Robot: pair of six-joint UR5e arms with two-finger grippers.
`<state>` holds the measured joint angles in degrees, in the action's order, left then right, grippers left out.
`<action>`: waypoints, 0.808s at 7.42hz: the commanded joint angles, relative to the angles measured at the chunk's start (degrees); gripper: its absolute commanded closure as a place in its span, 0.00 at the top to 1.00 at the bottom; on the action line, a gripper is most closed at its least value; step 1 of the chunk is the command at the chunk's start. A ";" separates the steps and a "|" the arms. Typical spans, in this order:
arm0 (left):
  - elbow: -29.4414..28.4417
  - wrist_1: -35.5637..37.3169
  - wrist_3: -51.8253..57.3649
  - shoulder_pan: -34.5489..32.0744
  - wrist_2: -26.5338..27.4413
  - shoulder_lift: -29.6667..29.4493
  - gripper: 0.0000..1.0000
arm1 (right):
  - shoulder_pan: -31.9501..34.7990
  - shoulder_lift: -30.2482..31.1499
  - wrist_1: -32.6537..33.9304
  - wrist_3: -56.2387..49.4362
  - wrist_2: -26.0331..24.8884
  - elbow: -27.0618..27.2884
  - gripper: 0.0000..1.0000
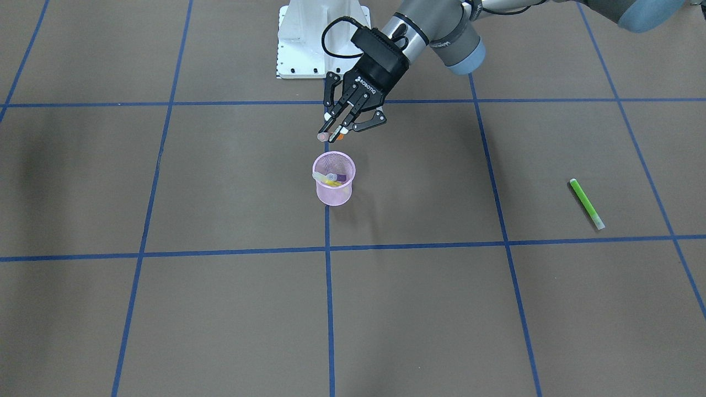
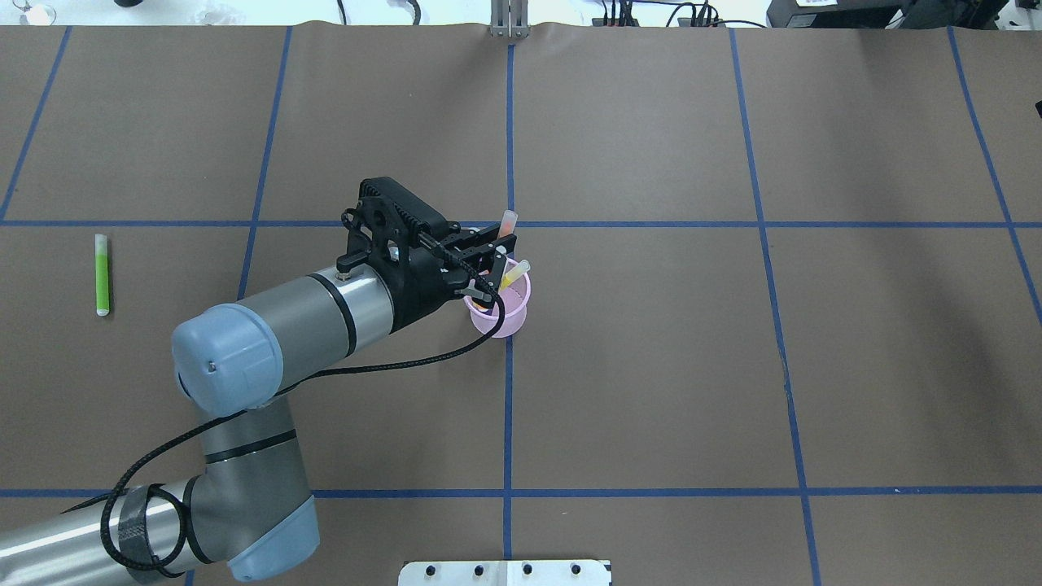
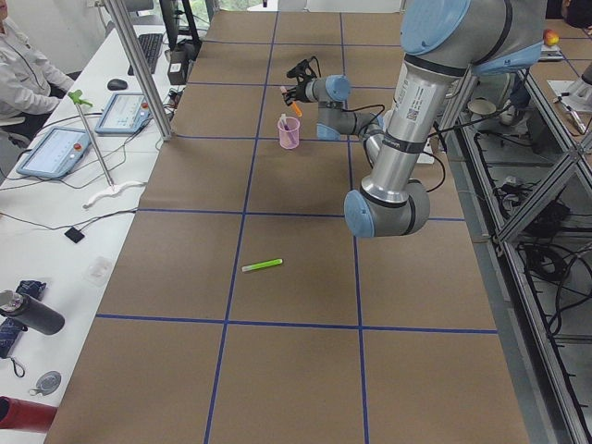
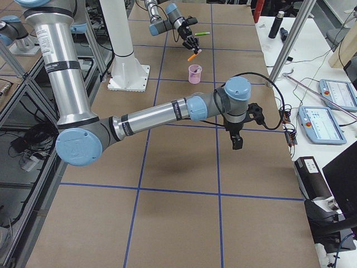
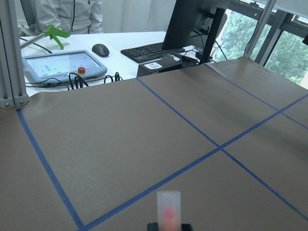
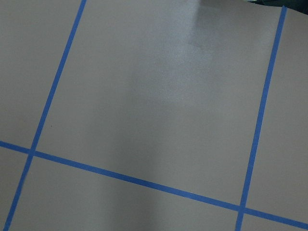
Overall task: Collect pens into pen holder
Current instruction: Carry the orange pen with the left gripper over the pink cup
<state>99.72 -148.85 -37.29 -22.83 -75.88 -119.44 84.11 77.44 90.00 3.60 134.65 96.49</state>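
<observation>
The pink mesh pen holder (image 1: pixel 333 193) stands upright at the table's middle, with a yellow pen (image 1: pixel 330 180) and a purple pen (image 1: pixel 342 177) leaning inside it. My left gripper (image 1: pixel 336 128) is shut on the orange pen (image 1: pixel 339 132) and holds it tilted just above and behind the holder's rim, clear of it. In the overhead view the gripper (image 2: pixel 498 262) sits over the holder (image 2: pixel 509 319), and the pen's pale cap (image 2: pixel 509 219) points away. The cap also shows in the left wrist view (image 5: pixel 169 209). The green pen (image 1: pixel 587 204) lies flat far off. My right gripper (image 4: pixel 237 139) shows only in the right side view, and it is open.
The white robot base (image 1: pixel 322 38) stands behind the holder. The brown table carries a grid of blue tape lines (image 1: pixel 329 275). The right arm (image 4: pixel 162 111) reaches out over the table, away from the holder. Operators' desks with tablets line the far edge (image 3: pixel 83 139).
</observation>
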 commanded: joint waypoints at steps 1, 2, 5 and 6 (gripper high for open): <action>-4.51 -5.82 2.39 0.25 2.48 -0.97 0.00 | 0.00 0.00 0.00 0.00 0.00 0.02 1.00; -6.01 -6.01 2.39 0.25 2.58 -1.58 0.00 | 0.00 0.00 -0.09 0.00 0.00 0.10 1.00; -6.46 -6.36 2.13 0.25 2.58 -1.68 0.30 | 0.00 0.00 -0.09 0.00 0.00 0.11 1.00; -6.46 -6.36 2.13 0.25 2.58 -1.68 0.48 | 0.00 0.00 -0.09 0.00 0.00 0.11 1.00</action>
<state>93.36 -155.14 -35.10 -22.59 -73.31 -121.09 84.11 77.43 89.91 3.60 134.65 96.58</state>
